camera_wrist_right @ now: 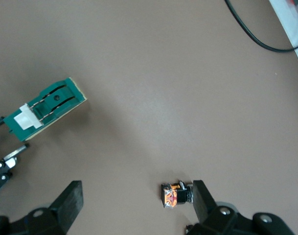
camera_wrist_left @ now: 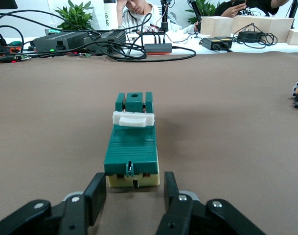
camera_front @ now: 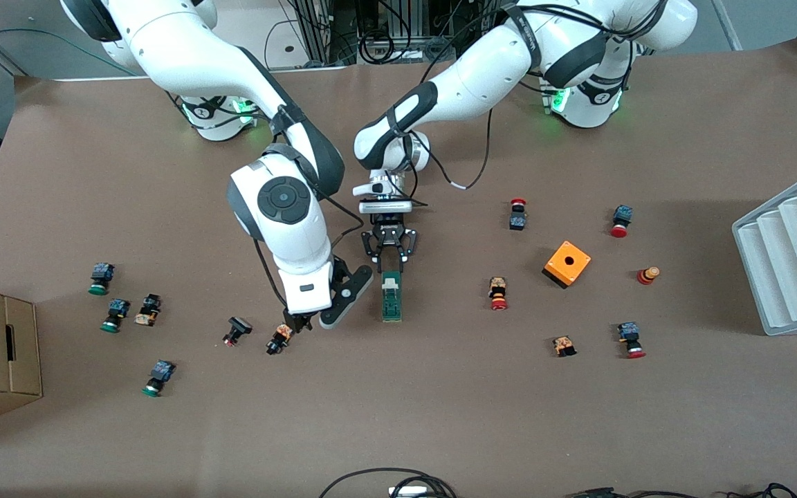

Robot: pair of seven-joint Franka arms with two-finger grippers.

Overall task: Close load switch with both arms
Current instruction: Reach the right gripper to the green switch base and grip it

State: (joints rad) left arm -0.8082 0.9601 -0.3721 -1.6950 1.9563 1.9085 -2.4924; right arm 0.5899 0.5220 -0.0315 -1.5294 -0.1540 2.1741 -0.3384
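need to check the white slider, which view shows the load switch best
The left wrist view: the load switch fills the centre, white sliding piece plain, with the left gripper open at its near end. The front view shows it small; the right wrist view shows it off to one edge.

Bare tabletop [camera_front: 398,401] around the switch [camera_front: 391,297], left tool [camera_front: 390,261] at one end, right tool [camera_front: 299,324] and a small button [camera_front: 278,339] just beside
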